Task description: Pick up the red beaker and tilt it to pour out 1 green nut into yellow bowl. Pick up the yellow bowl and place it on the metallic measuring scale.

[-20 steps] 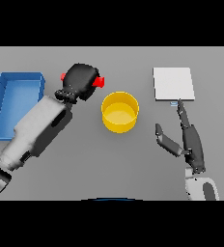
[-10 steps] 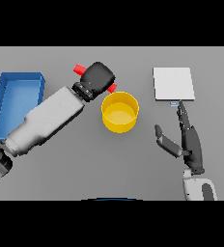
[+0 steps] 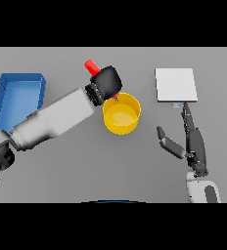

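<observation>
Red beaker (image 3: 91,66) is being gripped by the left robot hand (image 3: 107,84), whose fingers are being kept curled round it, and it is being held tilted above the yellow bowl's (image 3: 121,115) rim at about 10 o'clock. Only the beaker's red end is being shown past the hand. A small green nut (image 3: 117,99) is being seen at the bowl's far-left rim. The bowl is being carried by the grey worktop (image 3: 135,166). At 2 o'clock from the bowl, the metallic measuring scale (image 3: 176,84) is being left apart. The right robot hand (image 3: 191,144) is being held open, fingers straight, just below the scale. A blue tray (image 3: 17,97) is being shown at 9 o'clock.
</observation>
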Tool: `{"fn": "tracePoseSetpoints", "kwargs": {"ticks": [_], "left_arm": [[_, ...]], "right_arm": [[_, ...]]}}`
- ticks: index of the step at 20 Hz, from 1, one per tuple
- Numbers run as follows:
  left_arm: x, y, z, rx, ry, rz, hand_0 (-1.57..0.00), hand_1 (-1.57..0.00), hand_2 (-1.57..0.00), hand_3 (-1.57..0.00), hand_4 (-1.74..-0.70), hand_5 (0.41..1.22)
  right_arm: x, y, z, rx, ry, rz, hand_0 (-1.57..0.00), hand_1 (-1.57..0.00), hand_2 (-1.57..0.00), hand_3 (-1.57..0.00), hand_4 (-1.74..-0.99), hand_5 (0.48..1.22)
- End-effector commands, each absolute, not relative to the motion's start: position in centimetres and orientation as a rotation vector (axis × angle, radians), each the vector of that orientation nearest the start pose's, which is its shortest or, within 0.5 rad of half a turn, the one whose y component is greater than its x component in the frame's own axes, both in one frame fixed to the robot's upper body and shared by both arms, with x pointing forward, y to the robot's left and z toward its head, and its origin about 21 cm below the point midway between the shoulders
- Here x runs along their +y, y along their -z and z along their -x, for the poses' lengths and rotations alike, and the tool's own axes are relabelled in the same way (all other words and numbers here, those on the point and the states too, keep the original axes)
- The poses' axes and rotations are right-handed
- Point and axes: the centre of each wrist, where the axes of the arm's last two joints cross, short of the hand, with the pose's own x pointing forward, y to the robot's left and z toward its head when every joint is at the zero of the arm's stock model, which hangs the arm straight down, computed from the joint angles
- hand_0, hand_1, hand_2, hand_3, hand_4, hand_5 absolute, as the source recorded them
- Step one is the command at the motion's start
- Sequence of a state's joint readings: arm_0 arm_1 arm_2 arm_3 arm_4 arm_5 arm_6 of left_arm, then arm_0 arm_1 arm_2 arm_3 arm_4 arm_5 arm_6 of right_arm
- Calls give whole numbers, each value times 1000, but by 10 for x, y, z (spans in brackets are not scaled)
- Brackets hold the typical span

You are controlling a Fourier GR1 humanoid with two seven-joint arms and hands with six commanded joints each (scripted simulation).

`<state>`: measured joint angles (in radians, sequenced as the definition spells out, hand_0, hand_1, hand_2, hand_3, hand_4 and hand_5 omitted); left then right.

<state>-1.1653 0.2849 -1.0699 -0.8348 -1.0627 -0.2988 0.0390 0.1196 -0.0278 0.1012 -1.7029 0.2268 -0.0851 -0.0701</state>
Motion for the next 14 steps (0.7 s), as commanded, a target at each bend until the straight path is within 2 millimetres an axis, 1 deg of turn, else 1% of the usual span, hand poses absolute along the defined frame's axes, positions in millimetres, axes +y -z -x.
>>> {"fn": "tracePoseSetpoints", "kwargs": {"ticks": [1, 3, 4, 5, 6, 8, 9, 10, 11, 12, 14], "left_arm": [[50, -104, -396, 1146, -2766, 1399, -1571, -1571, -1571, -1558, -1739, 1221], [46, -109, -399, 1079, -2732, 1418, -1571, -1571, -1571, -1563, -1738, 1221], [44, -111, -402, 1025, -2728, 1420, -1571, -1571, -1571, -1564, -1737, 1221], [39, -108, -402, 973, -2718, 1421, -1571, -1571, -1571, -1566, -1737, 1221], [38, -113, -405, 932, -2715, 1407, -1571, -1571, -1571, -1567, -1736, 1221], [33, -115, -404, 864, -2682, 1373, -1571, -1571, -1571, -1568, -1735, 1221], [33, -111, -403, 830, -2659, 1380, -1571, -1571, -1571, -1569, -1734, 1221], [32, -114, -403, 805, -2636, 1373, -1571, -1571, -1571, -1569, -1734, 1221], [27, -117, -403, 784, -2612, 1369, -1571, -1571, -1571, -1570, -1735, 1221], [29, -116, -403, 767, -2598, 1361, -1571, -1571, -1571, -1570, -1735, 1221], [25, -118, -403, 741, -2565, 1351, -1571, -1571, -1571, -1570, -1734, 1221]], "right_arm": [[-221, -5, -219, -1666, -179, 218, 1, 1, 1, 1, -1276, 600], [-221, -5, -224, -1651, -191, 233, 1, 1, 1, 1, -1270, 588], [-216, -3, -223, -1655, -191, 227, 1, 1, 1, 1, -1260, 586], [-219, -2, -222, -1657, -196, 253, 1, 1, 1, 1, -1250, 583], [-220, -1, -223, -1648, -192, 265, 1, 1, 1, 1, -1236, 582], [-220, -2, -221, -1666, -202, 248, 1, 1, 1, 1, -1216, 585], [-221, -2, -220, -1672, -204, 251, 1, 1, 1, 1, -1214, 589], [-218, -4, -221, -1679, -218, 257, 1, 1, 1, 1, -1204, 591], [-217, -3, -221, -1682, -211, 254, 1, 1, 1, 1, -1206, 591], [-218, -3, -220, -1691, -213, 253, 1, 1, 1, 1, -1210, 592], [-217, 0, -220, -1671, -227, 258, 1, 1, 1, 1, -1210, 594]]}}
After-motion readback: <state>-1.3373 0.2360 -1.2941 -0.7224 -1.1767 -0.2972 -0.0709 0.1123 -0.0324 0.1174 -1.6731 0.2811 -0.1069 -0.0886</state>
